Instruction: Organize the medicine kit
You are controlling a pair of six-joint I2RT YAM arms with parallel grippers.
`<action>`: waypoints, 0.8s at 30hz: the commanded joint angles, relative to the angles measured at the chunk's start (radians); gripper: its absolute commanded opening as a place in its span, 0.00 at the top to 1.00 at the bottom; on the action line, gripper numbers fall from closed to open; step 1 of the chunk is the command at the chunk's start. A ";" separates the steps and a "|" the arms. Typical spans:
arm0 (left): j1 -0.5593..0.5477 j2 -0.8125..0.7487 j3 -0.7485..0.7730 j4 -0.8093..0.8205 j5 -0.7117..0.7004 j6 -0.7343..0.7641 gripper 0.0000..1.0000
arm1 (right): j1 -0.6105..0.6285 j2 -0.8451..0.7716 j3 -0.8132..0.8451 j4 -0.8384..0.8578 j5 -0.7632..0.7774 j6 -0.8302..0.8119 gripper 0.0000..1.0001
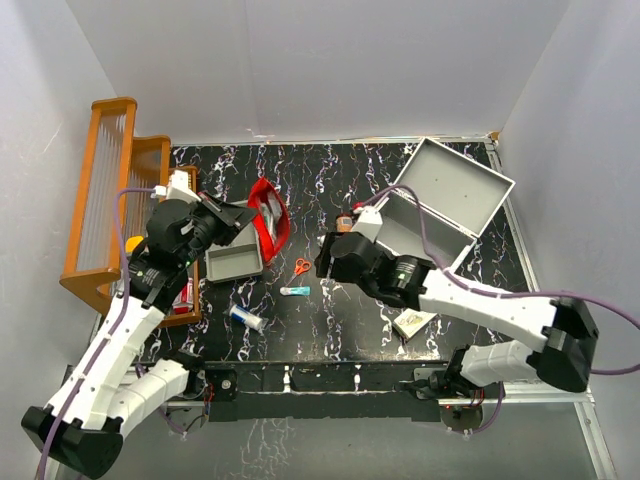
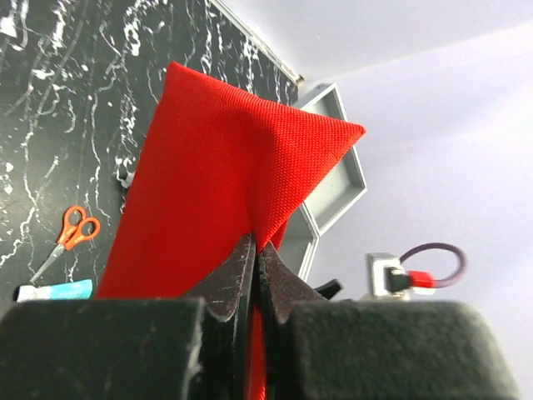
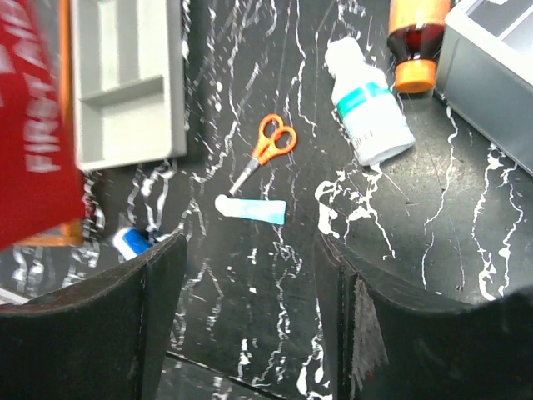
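Scissors [image 3: 271, 148] and tube [image 3: 251, 208] lie below right gripper [image 3: 248, 250], between tray [image 3: 125, 155] and bottle [image 3: 369, 108].

We see a robot lab booth: white walls [image 1: 300, 70] enclose a marbled table [image 1: 340, 325]; left arm [image 1: 110, 360] and right arm [image 1: 500, 310] are bolted at six o'clock.

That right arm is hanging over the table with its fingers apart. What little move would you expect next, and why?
Probably down and to the left onto the small tube: it lies loose just ahead of the open right fingers, roughly centred between them, and outside the open medicine kit.
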 commanded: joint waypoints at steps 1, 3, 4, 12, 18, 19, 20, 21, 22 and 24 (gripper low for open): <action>0.007 -0.029 0.066 -0.079 -0.137 0.011 1.00 | -0.005 0.116 -0.020 0.126 -0.086 -0.122 0.38; 0.007 -0.037 0.076 -0.101 -0.164 0.007 1.00 | -0.006 0.180 -0.005 0.160 -0.129 -0.176 0.38; 0.007 -0.044 0.076 -0.112 -0.179 0.007 1.00 | -0.006 0.212 0.004 0.178 -0.154 -0.206 0.37; 0.005 -0.157 0.003 -0.200 -0.382 -0.053 1.00 | -0.008 0.507 0.169 0.143 -0.210 -0.557 0.36; 0.007 -0.236 -0.031 -0.236 -0.501 -0.082 1.00 | -0.008 0.618 0.225 0.158 -0.337 -0.713 0.37; 0.007 -0.245 -0.032 -0.237 -0.510 -0.080 1.00 | -0.007 0.634 0.242 0.152 -0.341 -0.729 0.37; 0.007 -0.249 -0.032 -0.238 -0.515 -0.077 1.00 | -0.007 0.647 0.255 0.150 -0.342 -0.744 0.37; 0.007 -0.250 -0.031 -0.243 -0.519 -0.077 1.00 | -0.008 0.662 0.266 0.148 -0.343 -0.758 0.38; 0.007 -0.251 -0.029 -0.247 -0.521 -0.077 1.00 | -0.008 0.674 0.277 0.147 -0.346 -0.775 0.42; 0.007 -0.246 -0.024 -0.253 -0.520 -0.076 1.00 | -0.007 0.704 0.299 0.130 -0.374 -0.820 0.50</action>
